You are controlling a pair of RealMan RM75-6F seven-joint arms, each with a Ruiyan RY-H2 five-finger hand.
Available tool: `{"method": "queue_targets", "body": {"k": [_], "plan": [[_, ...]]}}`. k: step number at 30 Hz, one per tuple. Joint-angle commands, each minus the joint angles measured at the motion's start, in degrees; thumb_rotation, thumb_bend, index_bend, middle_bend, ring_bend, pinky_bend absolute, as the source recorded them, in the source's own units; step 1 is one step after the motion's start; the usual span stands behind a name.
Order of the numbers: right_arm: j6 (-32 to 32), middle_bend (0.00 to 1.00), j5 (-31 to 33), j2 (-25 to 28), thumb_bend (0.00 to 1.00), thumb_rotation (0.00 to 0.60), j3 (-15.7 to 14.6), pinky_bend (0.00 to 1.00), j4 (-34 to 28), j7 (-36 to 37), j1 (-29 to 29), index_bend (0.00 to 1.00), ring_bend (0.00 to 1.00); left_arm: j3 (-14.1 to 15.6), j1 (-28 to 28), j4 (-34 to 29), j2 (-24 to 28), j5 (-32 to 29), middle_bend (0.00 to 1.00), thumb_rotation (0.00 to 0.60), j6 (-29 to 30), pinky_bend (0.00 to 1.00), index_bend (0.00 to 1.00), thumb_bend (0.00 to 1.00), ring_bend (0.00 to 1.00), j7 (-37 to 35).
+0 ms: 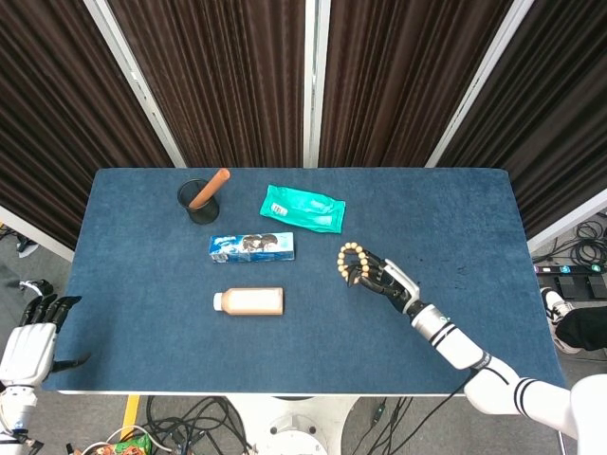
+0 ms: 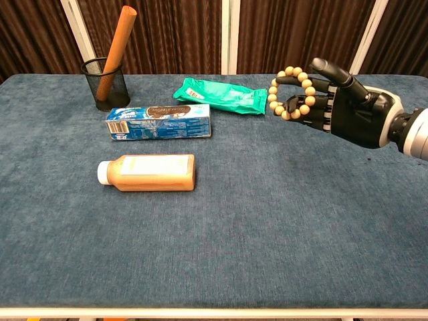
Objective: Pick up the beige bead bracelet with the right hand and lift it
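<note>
The beige bead bracelet hangs in the air above the blue table, right of centre. My right hand holds it, its fingers curled through the ring of beads. The bracelet is clear of the tabletop. Off the table's near left corner my left hand hangs with its fingers apart and nothing in them; the chest view does not show it.
A lying bottle of orange-brown liquid is at left of centre. Behind it lie a blue snack box and a green packet. A black mesh cup with an orange stick stands at the far left.
</note>
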Motion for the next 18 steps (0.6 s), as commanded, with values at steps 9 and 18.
{"method": "queue_targets", "body": {"k": [9, 18], "plan": [[1.7, 0.54, 2.3, 1.1, 0.06, 0.320, 0.0, 0.00, 1.1, -37.1, -2.1, 0.36, 0.25, -0.3, -0.5, 0.5, -0.4, 0.5, 0.16, 0.600, 0.1, 0.00, 0.16, 0.00, 0.06, 0.0], [-3.7, 0.19, 9.0, 5.3, 0.03, 0.319, 1.1, 0.00, -6.2, -82.3, -1.3, 0.05, 0.06, -0.3, -0.7, 0.7, -0.5, 0.3, 0.16, 0.600, -0.2, 0.00, 0.16, 0.00, 0.06, -0.1]]}}
